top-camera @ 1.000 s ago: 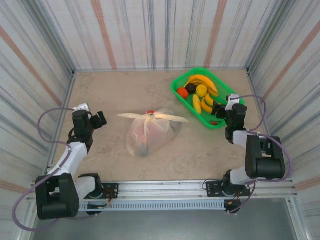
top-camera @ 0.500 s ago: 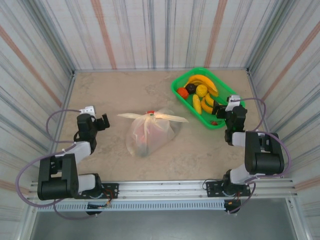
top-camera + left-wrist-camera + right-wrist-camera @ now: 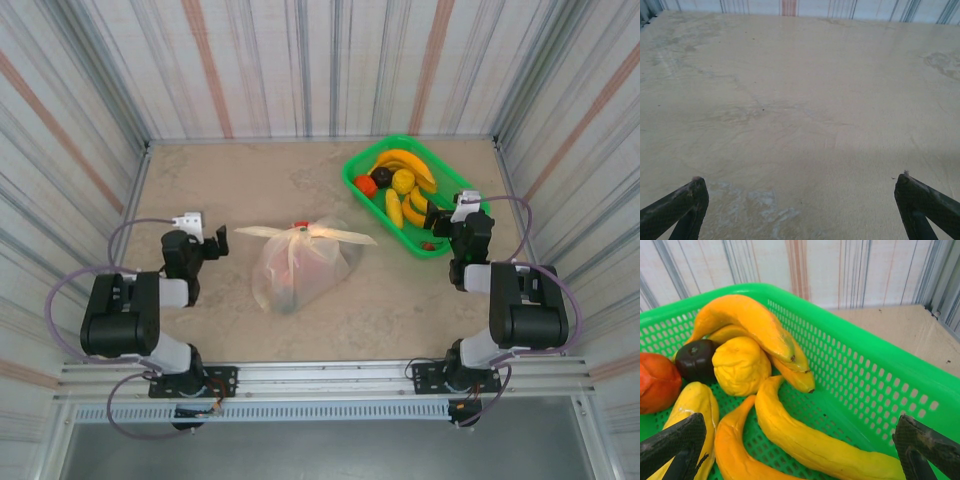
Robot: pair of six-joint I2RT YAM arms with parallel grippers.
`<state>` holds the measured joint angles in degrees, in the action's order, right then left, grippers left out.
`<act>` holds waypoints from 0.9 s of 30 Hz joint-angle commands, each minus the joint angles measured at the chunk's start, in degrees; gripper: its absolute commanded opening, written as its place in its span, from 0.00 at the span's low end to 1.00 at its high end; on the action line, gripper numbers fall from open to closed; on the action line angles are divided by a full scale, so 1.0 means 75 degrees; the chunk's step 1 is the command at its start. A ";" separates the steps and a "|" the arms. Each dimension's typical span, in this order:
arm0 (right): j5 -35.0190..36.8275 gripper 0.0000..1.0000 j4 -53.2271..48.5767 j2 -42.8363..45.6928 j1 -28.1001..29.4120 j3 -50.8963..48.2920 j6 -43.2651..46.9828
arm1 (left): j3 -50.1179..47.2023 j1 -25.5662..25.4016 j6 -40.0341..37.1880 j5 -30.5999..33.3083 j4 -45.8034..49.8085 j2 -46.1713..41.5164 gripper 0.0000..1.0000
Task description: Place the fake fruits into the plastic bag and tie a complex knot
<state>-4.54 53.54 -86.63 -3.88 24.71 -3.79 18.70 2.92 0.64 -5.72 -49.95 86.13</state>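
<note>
plastic bag (image 3: 300, 268): one, cream and translucent, on the middle of the table (image 3: 220, 180), a little toward the near edge. dim red and dark shapes show through it; number cannot be told.
knot (image 3: 300, 233): one, at the bag's far side, with two flat tails (image 3: 345, 237) spread left and right.
green basket (image 3: 452, 178): one, at the far right corner of the surface, well apart from the bag.
basket contents, counted in the right wrist view: bananas (image 3: 752, 322), five; lumpy yellow fruit (image 3: 740, 365), one; dark purple fruit (image 3: 695, 360), one; red-orange fruit (image 3: 657, 382), one. the top view gives them too small for a sure count.
left gripper (image 3: 215, 242) (image 3: 799, 178): near the left edge, aimed at the far wall, apart from the bag; jaws spread wide over bare table, nothing between them.
right gripper (image 3: 432, 218) (image 3: 799, 418): at the basket's near end, jaws spread wide above the bananas, holding nothing.
</note>
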 commanded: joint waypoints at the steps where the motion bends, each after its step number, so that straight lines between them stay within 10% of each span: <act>1: -0.0088 0.99 -0.0798 -0.0273 -0.0017 -0.0259 -0.0159 | 0.0407 -0.0039 -0.0294 -0.0209 0.0285 -0.0040 0.99; 27: 0.0135 0.99 -0.0843 -0.0259 0.0106 -0.0247 -0.0099 | 0.0650 -0.0415 -0.0578 0.0325 0.0649 0.0053 0.99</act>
